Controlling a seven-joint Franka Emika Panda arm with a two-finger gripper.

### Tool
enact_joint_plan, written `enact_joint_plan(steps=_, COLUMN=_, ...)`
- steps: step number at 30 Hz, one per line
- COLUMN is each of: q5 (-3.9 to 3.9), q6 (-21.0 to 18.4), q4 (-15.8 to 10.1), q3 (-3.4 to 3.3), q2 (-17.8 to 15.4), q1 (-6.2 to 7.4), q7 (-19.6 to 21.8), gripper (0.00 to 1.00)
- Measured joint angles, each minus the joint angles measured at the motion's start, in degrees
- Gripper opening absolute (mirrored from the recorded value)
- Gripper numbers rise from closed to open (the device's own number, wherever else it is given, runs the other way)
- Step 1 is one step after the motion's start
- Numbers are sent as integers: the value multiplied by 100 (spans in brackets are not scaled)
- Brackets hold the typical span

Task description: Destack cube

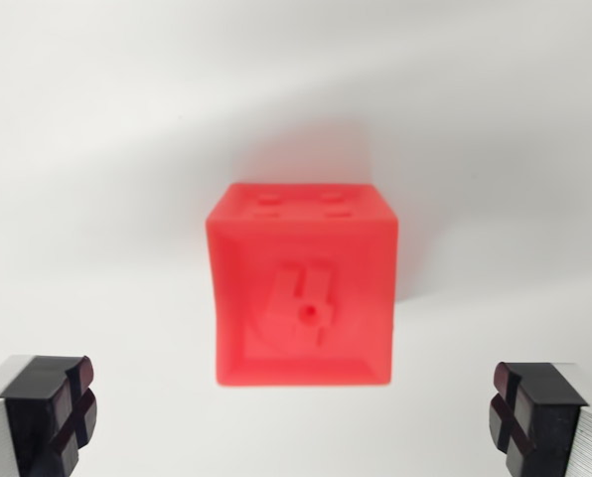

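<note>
Ahead, we see the red cube [304, 286] centred between and beyond the gripper [296, 422] fingers [53, 412], which stand wide apart, holding nothing.

We see a bright red cube [304, 288], its top face marked with four small square recesses and its front face with a raised relief in the same red. Around the cube lies a plain white surface [97, 149]. Below it, the fingertips [50, 412] are black with dark red crossed grooves, on silver bodies.
</note>
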Motion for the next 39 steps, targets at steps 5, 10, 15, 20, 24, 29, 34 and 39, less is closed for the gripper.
enact_joint_plan(steps=5, q5=86, q6=-271, q4=-16, q3=23, q2=-299, q1=-6, q7=-60, gripper=100)
enact_joint_plan(steps=10, q5=170, q6=-558, q4=-17, q3=33, q2=-591, q1=-6, q7=-119, gripper=100)
enact_joint_plan(steps=15, q5=243, q6=-843, q4=-9, q3=38, q2=-866, q1=-6, q7=-169, gripper=100)
enact_joint_plan(steps=20, q5=299, q6=-1151, q4=31, q3=40, q2=-1138, q1=-3, q7=-214, gripper=100)
enact_joint_plan(steps=24, q5=339, q6=-1403, q4=85, q3=40, q2=-1338, q1=2, q7=-239, gripper=100)
enact_joint_plan(steps=29, q5=379, q6=-1688, q4=166, q3=40, q2=-1541, q1=4, q7=-265, gripper=100)
enact_joint_plan(steps=34, q5=410, q6=-1990, q4=268, q3=40, q2=-1747, q1=5, q7=-290, gripper=100)
enact_joint_plan(steps=39, q5=434, q6=-2253, q4=370, q3=40, q2=-1903, q1=5, q7=-309, gripper=100)
